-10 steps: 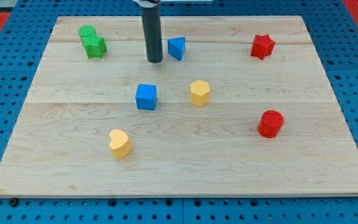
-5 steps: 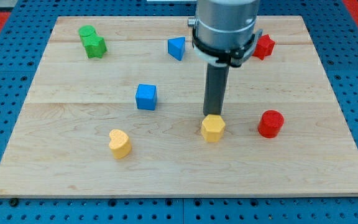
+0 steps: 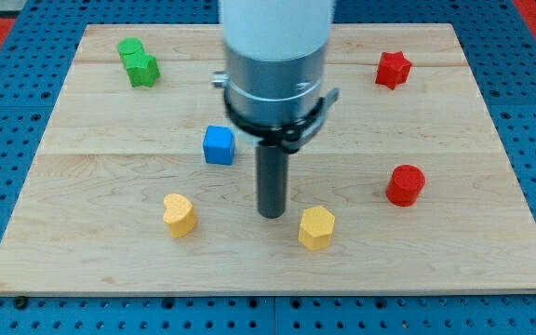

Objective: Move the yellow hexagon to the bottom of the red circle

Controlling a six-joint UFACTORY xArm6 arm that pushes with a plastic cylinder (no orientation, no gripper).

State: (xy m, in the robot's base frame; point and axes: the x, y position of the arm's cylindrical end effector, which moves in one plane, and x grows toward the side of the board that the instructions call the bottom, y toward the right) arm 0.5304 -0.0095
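The yellow hexagon (image 3: 316, 227) lies near the board's bottom edge, below and to the left of the red circle (image 3: 405, 184). My tip (image 3: 270, 214) rests on the board just up and to the left of the hexagon, with a small gap between them. The red circle sits at the view's right, well apart from the tip.
A yellow heart (image 3: 180, 214) lies at bottom left. A blue cube (image 3: 219, 144) sits left of the rod. Two green blocks (image 3: 138, 61) stand at top left, a red star (image 3: 392, 68) at top right. The arm's body hides the board's top middle.
The yellow hexagon has been pushed down the board, from the middle towards the bottom edge. My tip has moved down and to the left of it. The arm now hides the blue triangle.
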